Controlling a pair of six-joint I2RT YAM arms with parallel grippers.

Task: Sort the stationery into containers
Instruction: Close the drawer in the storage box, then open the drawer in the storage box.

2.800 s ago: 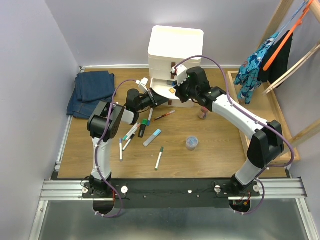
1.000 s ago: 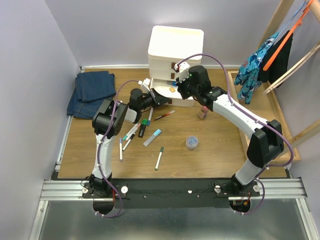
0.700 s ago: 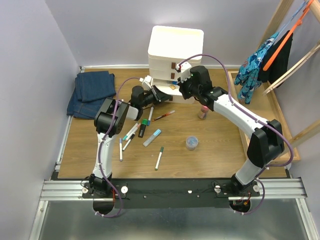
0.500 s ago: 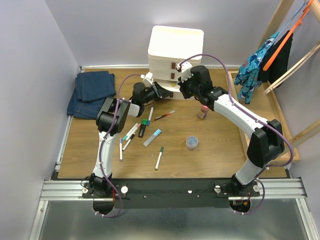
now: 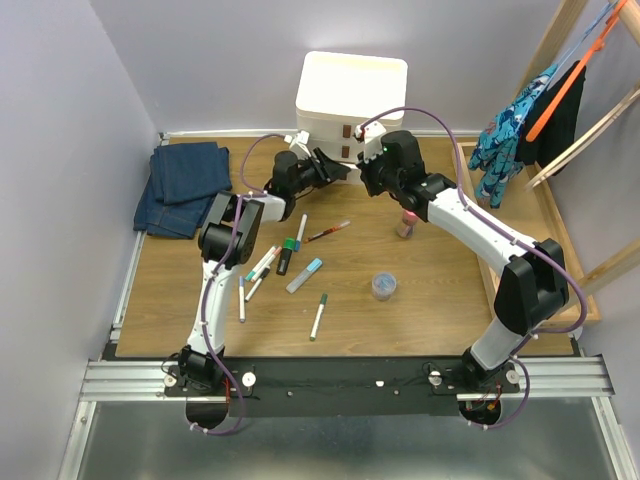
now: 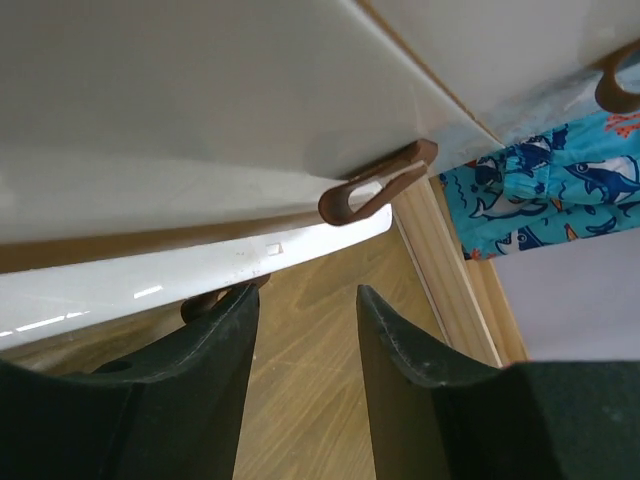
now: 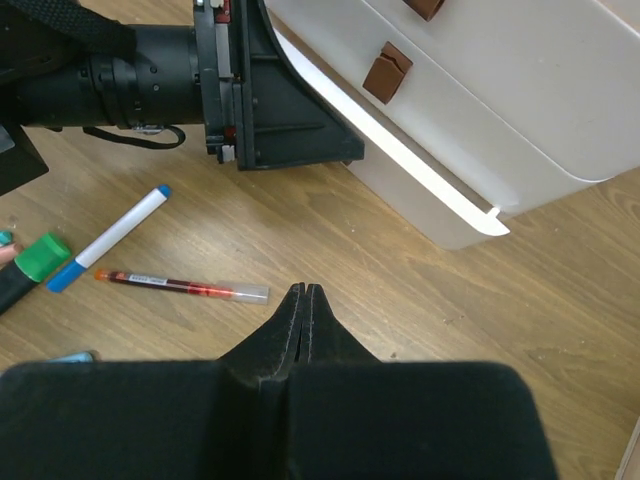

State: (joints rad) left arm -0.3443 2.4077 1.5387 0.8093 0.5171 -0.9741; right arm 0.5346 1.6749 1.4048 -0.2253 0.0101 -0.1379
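The cream-white cabinet (image 5: 350,85) stands at the back. Its bottom drawer (image 7: 440,195) sticks out only slightly. My left gripper (image 5: 333,172) is open and empty at that drawer's front; in the left wrist view (image 6: 305,295) one finger lies against the lowest brown handle (image 6: 215,300), below another handle (image 6: 378,185). My right gripper (image 5: 368,182) is shut and empty, hovering over the table beside a red pen (image 7: 185,288). Several pens and markers (image 5: 285,258) lie left of centre. A clear jar (image 5: 384,286) and a pink-lidded jar sit to the right.
Folded blue jeans (image 5: 183,185) lie at the back left. A shallow wooden tray (image 5: 520,225) and a rack with blue patterned cloth (image 5: 508,135) stand on the right. A white pen with blue cap (image 7: 115,238) lies near the left gripper.
The bottom drawer, pulled out earlier, has slid back in almost flush. My left gripper moved toward the cabinet with it. My right gripper stayed close by.
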